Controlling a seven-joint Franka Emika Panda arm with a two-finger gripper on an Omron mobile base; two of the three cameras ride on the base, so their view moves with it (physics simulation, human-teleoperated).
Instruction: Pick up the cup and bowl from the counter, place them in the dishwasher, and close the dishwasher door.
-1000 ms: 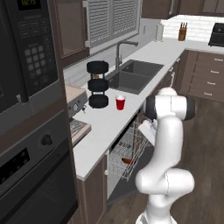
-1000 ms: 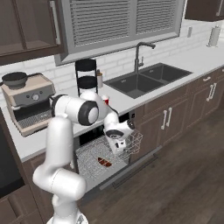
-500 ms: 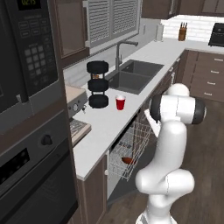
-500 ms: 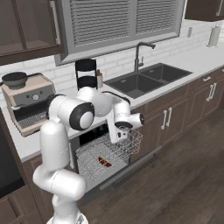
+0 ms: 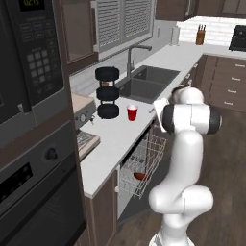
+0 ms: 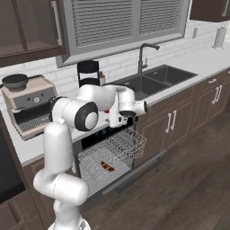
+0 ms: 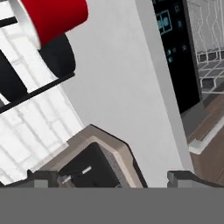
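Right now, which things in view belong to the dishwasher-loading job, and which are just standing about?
Job:
- cup, on the counter
- bowl, in the rack
- dishwasher, open
- pincer, open, holding nothing

Standing about:
- stacked black discs
- sink
- faucet
- coffee machine
- oven

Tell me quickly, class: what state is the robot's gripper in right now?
Gripper: open and holding nothing; the cup stands apart from it on the counter.
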